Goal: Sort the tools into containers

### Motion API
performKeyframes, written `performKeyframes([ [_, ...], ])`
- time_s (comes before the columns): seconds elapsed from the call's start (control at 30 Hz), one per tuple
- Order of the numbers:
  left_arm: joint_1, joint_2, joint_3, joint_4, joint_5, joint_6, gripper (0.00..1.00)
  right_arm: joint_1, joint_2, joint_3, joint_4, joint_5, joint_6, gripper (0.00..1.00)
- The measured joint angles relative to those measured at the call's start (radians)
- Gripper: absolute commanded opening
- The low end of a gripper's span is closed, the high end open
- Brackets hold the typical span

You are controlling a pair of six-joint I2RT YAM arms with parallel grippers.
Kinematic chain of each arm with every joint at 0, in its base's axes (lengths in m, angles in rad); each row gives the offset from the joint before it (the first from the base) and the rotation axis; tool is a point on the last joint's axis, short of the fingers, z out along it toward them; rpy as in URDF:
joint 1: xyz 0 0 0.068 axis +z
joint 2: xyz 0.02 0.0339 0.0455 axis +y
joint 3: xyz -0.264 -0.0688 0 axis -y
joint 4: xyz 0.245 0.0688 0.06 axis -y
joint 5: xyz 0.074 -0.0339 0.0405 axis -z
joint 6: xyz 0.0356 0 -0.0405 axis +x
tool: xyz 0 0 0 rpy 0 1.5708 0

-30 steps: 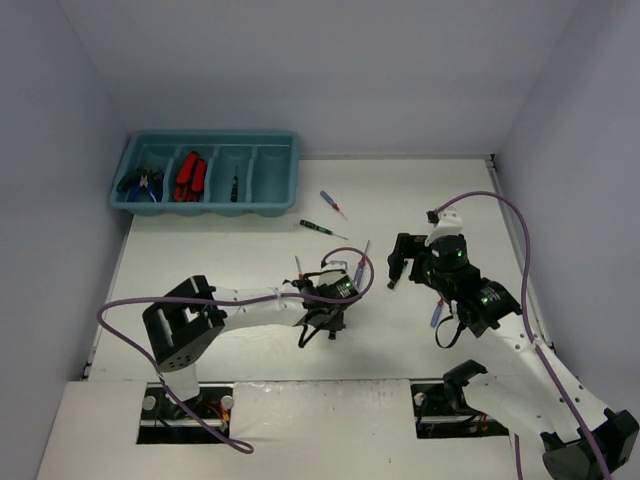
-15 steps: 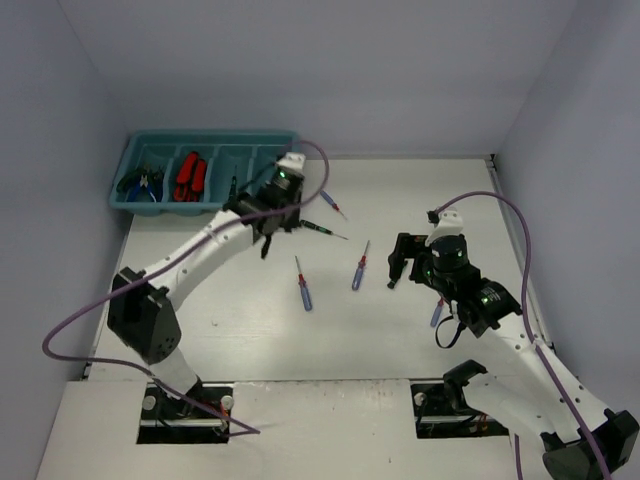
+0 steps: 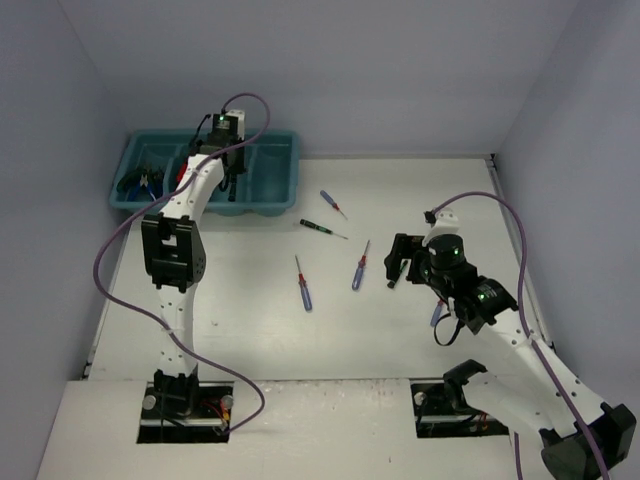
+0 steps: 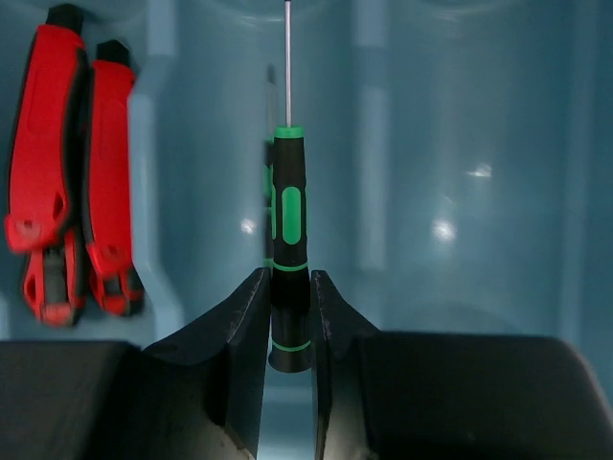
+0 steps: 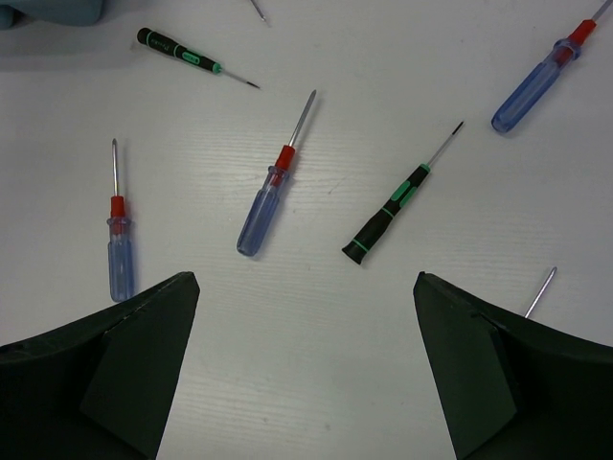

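Now: thin green-and-black plastic-handled screwdriver (image 4: 288, 240) pinched at its butt end by the left jaws, which are closed on it, over the teal plastic rectangular tray (image 3: 285, 150). Long axis runs straight out from the jaws, along the compartment below — third from the left, going by the overhead view. Release looks like the next call.

Red-and-black utility knives (image 4: 72, 172) lie one compartment left. Second green screwdriver (image 4: 267, 187) mostly hidden behind the held one; shaft tip within the frame; height above the tray floor unclear.

Right jaws gape wide, empty, above loose screwdrivers (image 5: 263, 216) on the white counter (image 3: 240, 320) — well apart from the tray.
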Motion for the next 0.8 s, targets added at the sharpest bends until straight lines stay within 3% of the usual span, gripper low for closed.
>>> performKeyframes([
  [0.23, 0.041, 0.145, 0.121, 0.0, 0.057, 0.014, 0.48, 0.0, 0.027, 0.0, 0.0, -0.017, 0.023, 0.93],
  [0.4, 0.041, 0.142, 0.093, 0.029, 0.089, 0.015, 0.54, 0.0, 0.054, 0.0, 0.0, -0.021, 0.04, 0.93],
  [0.63, 0.013, -0.085, -0.199, 0.071, 0.116, -0.006, 0.54, -0.005, 0.079, 0.0, 0.0, 0.005, 0.061, 0.88],
  [0.8, -0.101, -0.357, -0.481, 0.137, 0.121, -0.06, 0.54, -0.019, 0.094, -0.009, 0.001, 0.015, 0.101, 0.78],
])
